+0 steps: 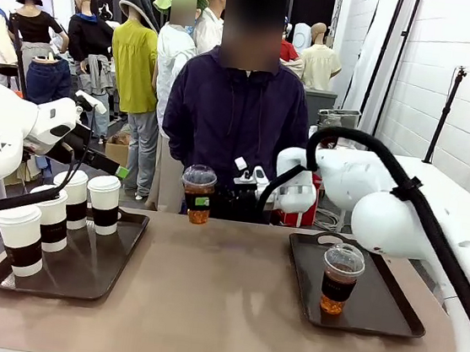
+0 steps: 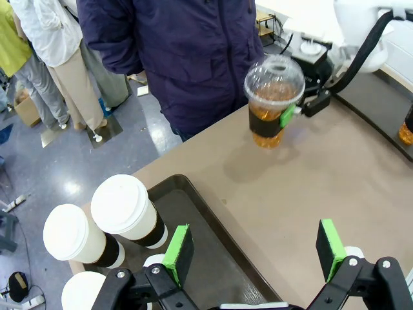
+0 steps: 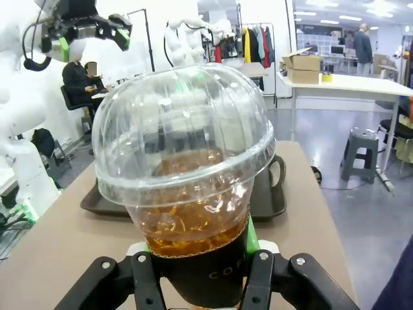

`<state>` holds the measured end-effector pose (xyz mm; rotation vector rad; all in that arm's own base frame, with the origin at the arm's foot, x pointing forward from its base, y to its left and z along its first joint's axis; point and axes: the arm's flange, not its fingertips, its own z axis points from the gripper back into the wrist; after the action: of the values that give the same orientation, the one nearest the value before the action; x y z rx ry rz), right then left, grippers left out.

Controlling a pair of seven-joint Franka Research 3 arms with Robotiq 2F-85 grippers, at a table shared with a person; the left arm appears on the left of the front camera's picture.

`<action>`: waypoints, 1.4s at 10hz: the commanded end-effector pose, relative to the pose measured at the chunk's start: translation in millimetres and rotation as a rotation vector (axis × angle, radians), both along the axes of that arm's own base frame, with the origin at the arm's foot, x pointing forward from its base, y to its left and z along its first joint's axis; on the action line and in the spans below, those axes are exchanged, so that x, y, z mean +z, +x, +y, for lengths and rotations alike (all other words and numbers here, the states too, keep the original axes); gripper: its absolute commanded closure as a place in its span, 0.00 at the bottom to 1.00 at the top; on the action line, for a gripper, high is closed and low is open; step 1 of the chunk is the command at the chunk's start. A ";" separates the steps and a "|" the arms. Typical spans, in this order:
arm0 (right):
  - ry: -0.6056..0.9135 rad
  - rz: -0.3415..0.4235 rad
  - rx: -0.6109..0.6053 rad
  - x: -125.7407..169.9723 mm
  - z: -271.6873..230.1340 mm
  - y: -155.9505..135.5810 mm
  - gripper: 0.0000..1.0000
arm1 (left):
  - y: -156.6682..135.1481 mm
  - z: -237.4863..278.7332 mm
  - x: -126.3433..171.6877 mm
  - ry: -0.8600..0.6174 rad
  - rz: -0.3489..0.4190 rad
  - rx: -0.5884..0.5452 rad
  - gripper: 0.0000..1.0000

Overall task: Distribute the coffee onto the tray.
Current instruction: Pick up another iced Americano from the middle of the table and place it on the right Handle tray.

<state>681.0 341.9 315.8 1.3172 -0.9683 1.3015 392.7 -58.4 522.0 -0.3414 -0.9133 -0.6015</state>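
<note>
Dome-lidded cup (image 3: pixel 187 194) — clamped between right jaws, sleeve-level.

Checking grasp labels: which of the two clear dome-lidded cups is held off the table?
The dome-lidded cup at the table's far edge, clamped in the right claw; the other cup stands on the right tray.

Bright, even indoor light; ceiling lamps visible in right wrist view. Soft shadows under cups on table (image 1: pixel 203 308). Glare on dome lid (image 3: pixel 184 129). Wrist views wide-angle, edges bent. Faces blurred.
</note>
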 end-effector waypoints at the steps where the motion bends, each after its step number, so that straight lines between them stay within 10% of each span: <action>1: -0.016 0.016 0.006 23.2 -31.5 -18.0 0.48 | -0.1 0.8 -0.2 0.000 0.004 -0.001 0.00; 14: -0.090 0.029 -0.152 40.0 -191.1 -31.6 0.48 | -0.1 0.8 -0.2 0.000 0.004 -0.001 0.00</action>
<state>646.2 150.3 349.6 1.1692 -0.9493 1.1894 392.7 -58.5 522.1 -0.3415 -0.9135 -0.6017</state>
